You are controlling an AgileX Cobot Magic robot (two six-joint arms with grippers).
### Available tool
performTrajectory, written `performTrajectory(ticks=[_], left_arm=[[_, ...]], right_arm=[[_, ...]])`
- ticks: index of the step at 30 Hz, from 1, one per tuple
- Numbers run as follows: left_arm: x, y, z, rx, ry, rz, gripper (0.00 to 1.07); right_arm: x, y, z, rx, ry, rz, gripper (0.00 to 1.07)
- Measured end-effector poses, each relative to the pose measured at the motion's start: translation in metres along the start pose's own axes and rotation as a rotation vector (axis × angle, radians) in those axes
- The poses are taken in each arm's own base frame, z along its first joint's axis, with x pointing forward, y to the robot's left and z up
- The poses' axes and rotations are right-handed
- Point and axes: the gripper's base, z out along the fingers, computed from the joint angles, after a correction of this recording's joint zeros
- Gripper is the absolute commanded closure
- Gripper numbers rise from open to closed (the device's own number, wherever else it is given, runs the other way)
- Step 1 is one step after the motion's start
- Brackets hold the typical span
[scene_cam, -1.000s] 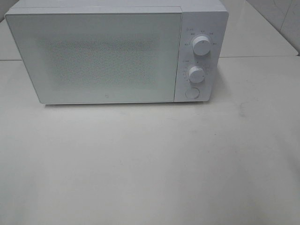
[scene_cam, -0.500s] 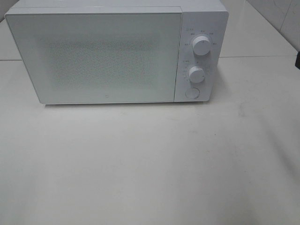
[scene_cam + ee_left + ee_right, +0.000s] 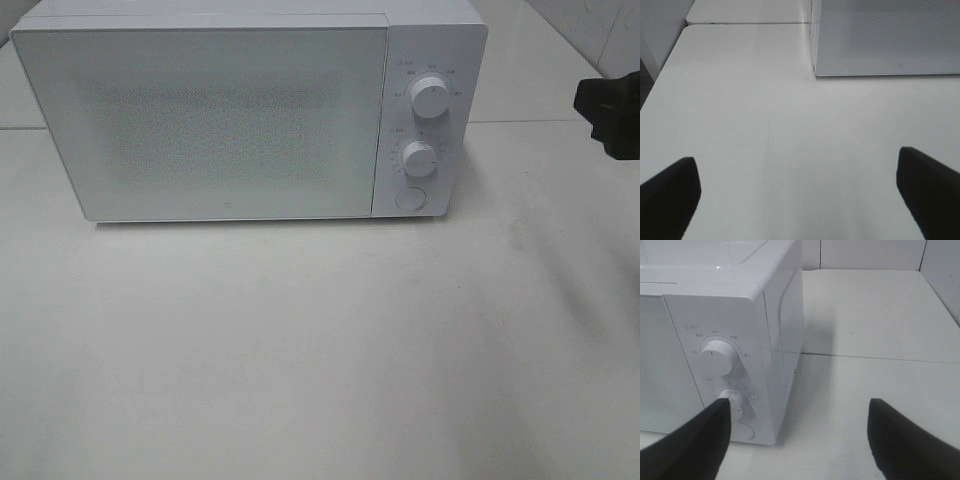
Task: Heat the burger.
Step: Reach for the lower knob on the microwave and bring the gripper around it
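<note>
The right gripper (image 3: 608, 115) hangs above the tabletop (image 3: 320, 350) at the right edge of the high view, beside the microwave (image 3: 440, 45) and about level with its control panel. Its fingers (image 3: 690, 445) stand wide apart and hold nothing, pointing past the microwave's right side, with the upper knob (image 3: 717, 356) and lower knob (image 3: 735, 402) off to the left. The left gripper (image 3: 800, 197) hovers over the tabletop in front of the microwave's front left corner, with its fingers (image 3: 667, 200) spread wide and empty. The microwave's door (image 3: 200, 150) is shut, its frosted front hides the inside, and the burger shows in no view.
</note>
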Motion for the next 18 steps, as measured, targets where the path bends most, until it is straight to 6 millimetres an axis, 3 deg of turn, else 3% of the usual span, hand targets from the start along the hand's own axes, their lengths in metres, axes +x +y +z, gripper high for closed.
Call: performTrajectory(ticks=[9, 18], left_arm=[[0.000, 0.000, 0.000, 0.000, 0.000, 0.000, 0.07], [0.000, 0.000, 0.000, 0.000, 0.000, 0.000, 0.07]], right_arm=[[0.010, -0.003, 0.030, 0.016, -0.040, -0.042, 0.34], [0.019, -0.007, 0.045, 0.096, -0.085, -0.096, 0.34]])
